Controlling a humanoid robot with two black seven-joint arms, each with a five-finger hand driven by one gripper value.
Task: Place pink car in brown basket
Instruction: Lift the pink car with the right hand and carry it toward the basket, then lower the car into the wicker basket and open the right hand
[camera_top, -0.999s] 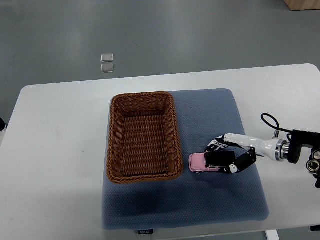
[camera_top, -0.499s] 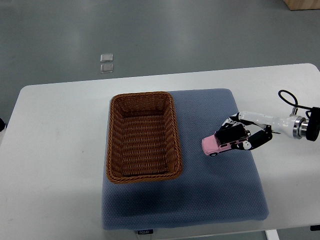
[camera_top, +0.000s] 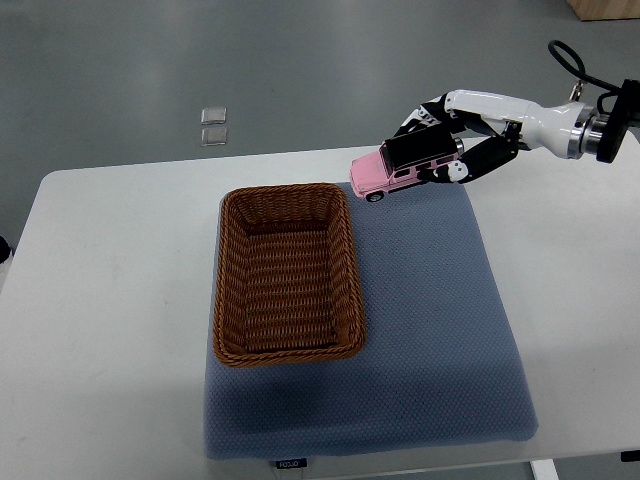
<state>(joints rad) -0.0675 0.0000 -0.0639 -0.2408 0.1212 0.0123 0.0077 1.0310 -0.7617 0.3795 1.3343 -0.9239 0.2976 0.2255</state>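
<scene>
Clasping the pink car (camera_top: 398, 167) around its roof and sides, the right hand (camera_top: 452, 140) holds it aloft, just beyond the far right corner of the brown basket (camera_top: 286, 272), which sits empty on a blue mat (camera_top: 430, 340) over the desk (camera_top: 110, 300). The toy looks small, rigid and light; its smooth body may slip, so gripping across the cabin seems soundest.

A white tabletop (camera_top: 120, 300) with rounded corners fills most of the view, and a blue-grey padded mat (camera_top: 430, 340) lies across its middle and right part, reaching its near edge. Beyond the far edge runs a smooth grey floor (camera_top: 300, 70) under soft, even light. Two small clear squares (camera_top: 214, 126) sit on the floor, one just behind the other. A light wooden corner (camera_top: 605, 8) shows at the top right
</scene>
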